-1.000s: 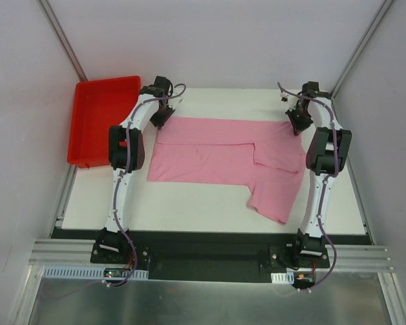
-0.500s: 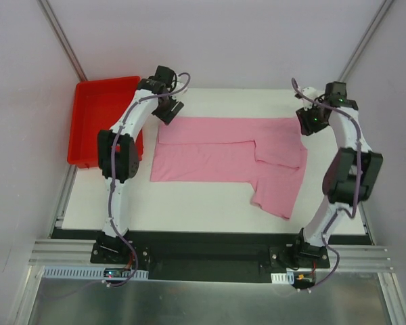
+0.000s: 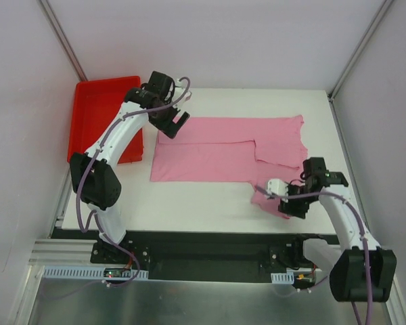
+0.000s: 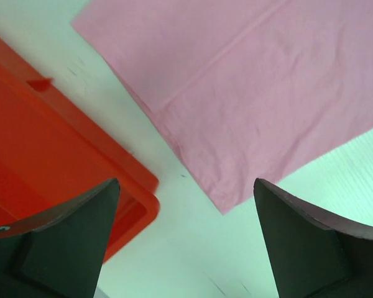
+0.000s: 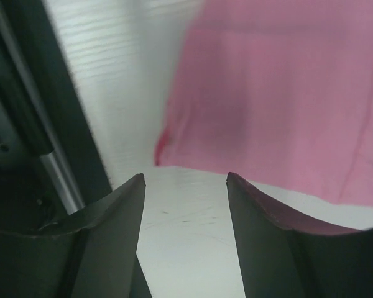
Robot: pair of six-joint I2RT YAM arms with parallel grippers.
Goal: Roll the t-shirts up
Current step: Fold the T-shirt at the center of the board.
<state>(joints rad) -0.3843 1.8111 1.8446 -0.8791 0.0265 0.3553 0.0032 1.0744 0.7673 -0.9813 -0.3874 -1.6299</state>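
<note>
My left claw (image 4: 186, 186) is wide open over a corner of the light-pink cotton t-shirt (image 3: 216, 152), near the red plastic tray (image 3: 95, 122). My right claw (image 5: 185, 179) is open by its sleeve.

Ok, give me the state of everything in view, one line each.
t-shirt: lying flat, partly folded, not yet rolled.
red tray: upright at the far left, nothing seen inside.
left pincer: open, holding nothing, above the t-shirt's corner.
right pincer: open, holding nothing, by the t-shirt's near edge.
</note>
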